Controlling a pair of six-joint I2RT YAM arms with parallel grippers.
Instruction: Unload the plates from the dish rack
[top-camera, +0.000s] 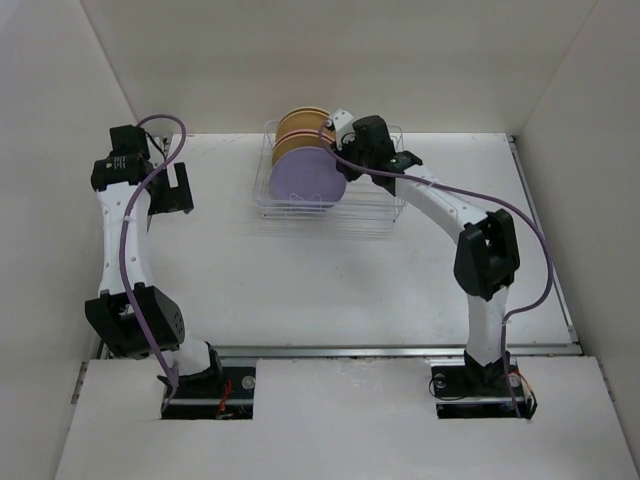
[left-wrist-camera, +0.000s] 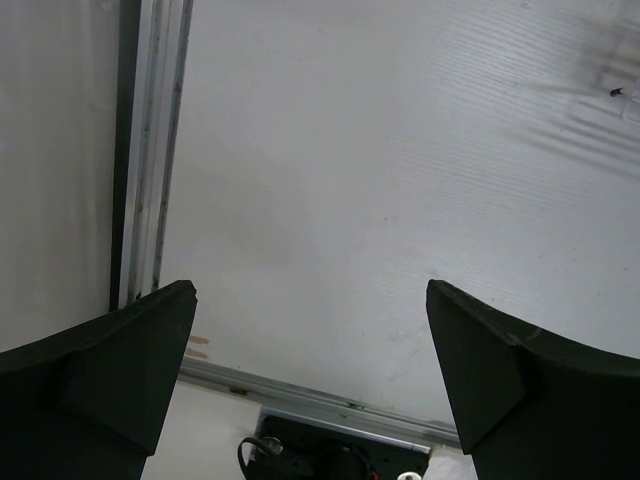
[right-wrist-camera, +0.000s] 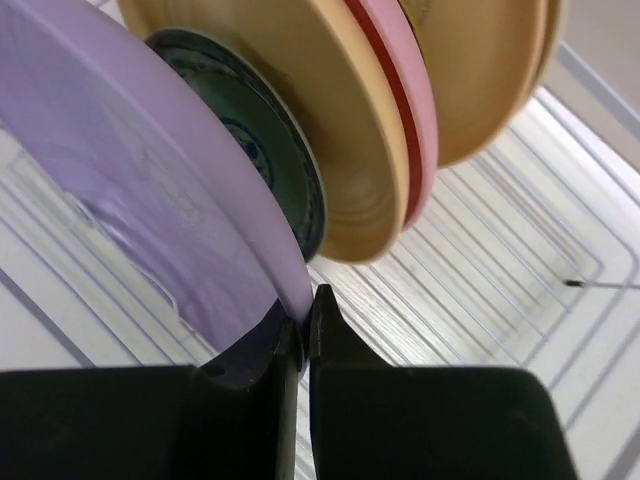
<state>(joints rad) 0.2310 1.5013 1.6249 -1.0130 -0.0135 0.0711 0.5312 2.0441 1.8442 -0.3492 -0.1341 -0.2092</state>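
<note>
We judged the unloading barely begun. All the plates stood upright in the rectangular silver-white wire dish rack (top-camera: 375, 215), which sat toward the far middle of the white table (top-camera: 300, 290), and none lay out on the table.

The large plain round lavender plate (right-wrist-camera: 130, 190) stood nearest. Behind it came the small dark-rimmed patterned teal plate (right-wrist-camera: 270, 150), the large cream-tan plate (right-wrist-camera: 330, 130), the plain pink plate (right-wrist-camera: 405, 90) and, farther back, the amber-yellow plate (right-wrist-camera: 490, 70) and at least one more.

The right end effector (right-wrist-camera: 306, 305) was clamped on the right rim of the lavender plate, its two fingers almost together with the thin edge pinched between them. By our reading this was the grasp for the first plate, with the lift and the other plates to follow.

The left end effector (left-wrist-camera: 310, 300) hung with its fingers wide apart and nothing between them, over bare table at the far left, well apart from the rack.

For room, the teal plate stood just behind the lavender one, and the rack's upright wires flanked the lower edge. We therefore thought a lift straight up, before any swing, would be safest. White walls closed in the far, left and right sides. The near half of the table, between the rack and the arm bases, offered the widest space to set plates down.
</note>
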